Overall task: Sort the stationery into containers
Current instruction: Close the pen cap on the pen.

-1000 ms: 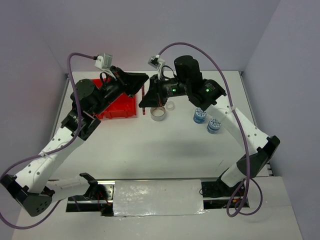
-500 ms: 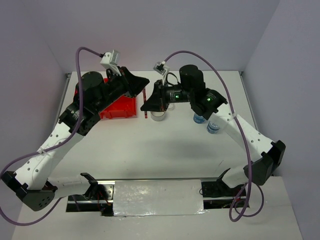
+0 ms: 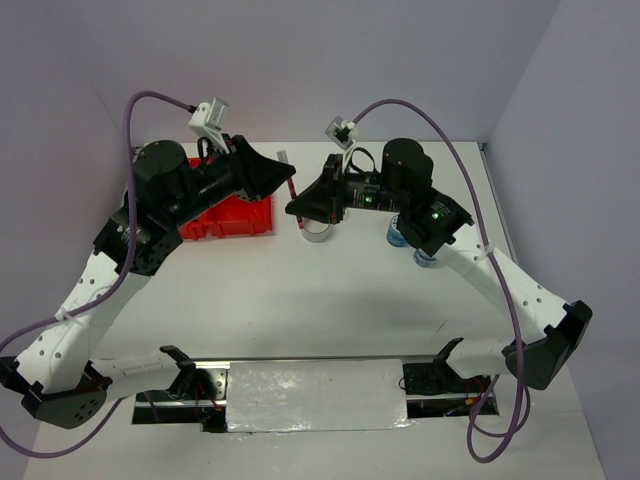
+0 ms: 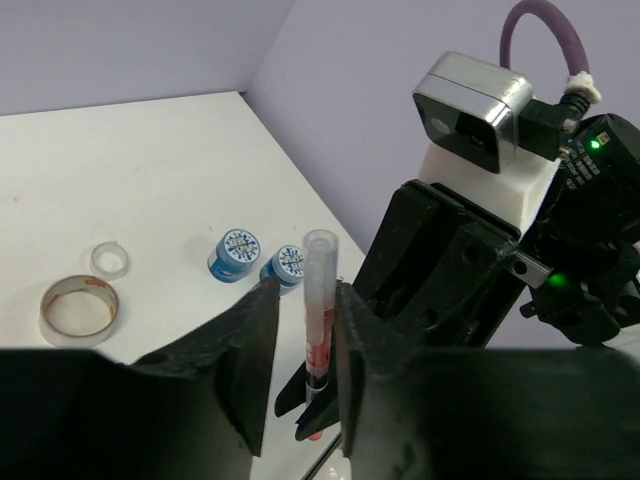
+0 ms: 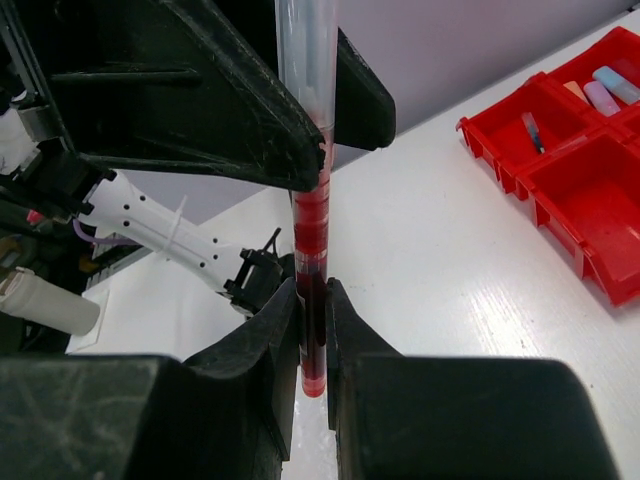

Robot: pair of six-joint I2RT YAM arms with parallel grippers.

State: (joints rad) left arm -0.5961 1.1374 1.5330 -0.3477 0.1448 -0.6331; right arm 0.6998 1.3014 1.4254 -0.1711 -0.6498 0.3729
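Observation:
The red pen (image 3: pixel 291 190) stands nearly upright in the air between my two grippers. My right gripper (image 3: pixel 298 212) is shut on its lower red end (image 5: pixel 312 300). My left gripper (image 3: pixel 284 172) is open around the pen's clear upper end (image 4: pixel 318 300); the pen lies against one finger with a gap to the other. The red bin block (image 3: pixel 235 218) sits to the left, under my left arm. In the right wrist view its compartments (image 5: pixel 575 150) hold a blue pen (image 5: pixel 533 132) and lilac and light-blue sticks (image 5: pixel 610 85).
A grey tape ring (image 3: pixel 317 231) lies on the table below the grippers, with a small clear ring (image 4: pixel 109 261) beyond it. Two blue-white tubs (image 3: pixel 398 235) (image 3: pixel 427 255) stand to the right under my right arm. Walls close the table at back and sides.
My right gripper has kept the red pen off the table and turned slightly. My left gripper has opened slightly at the pen's upper end.

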